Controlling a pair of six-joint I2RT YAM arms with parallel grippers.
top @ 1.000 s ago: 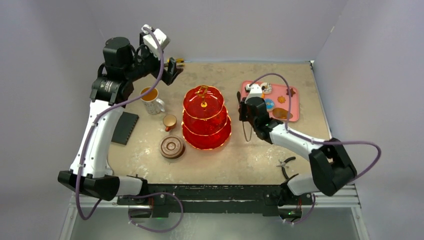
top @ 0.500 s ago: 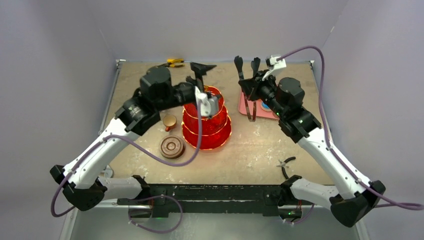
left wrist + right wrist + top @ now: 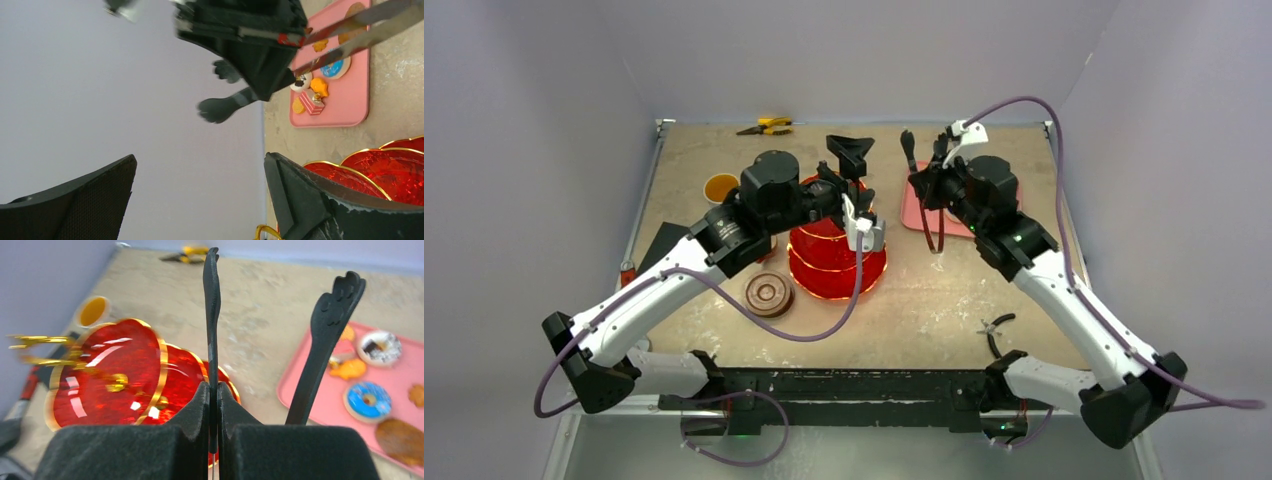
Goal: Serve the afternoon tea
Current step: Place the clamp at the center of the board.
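Left arm swung in from the stand's left. My left fingers (image 3: pixel 310 200), spread, now hang over the red translucent three-tier stand (image 3: pixel 829 265). Right fingers (image 3: pixel 280 450) pinch one leg of the black tongs (image 3: pixel 211 315), lifted just right of the stand. Small colourful pastries (image 3: pixel 369 400) are unserved on the pink tray (image 3: pixel 327 415), right of the stand.

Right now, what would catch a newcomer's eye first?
The red three-tier stand in the middle of the table, with the left end effector open near its top. To its right, the right end effector grips black tongs by one arm, near a pink tray of pastries.
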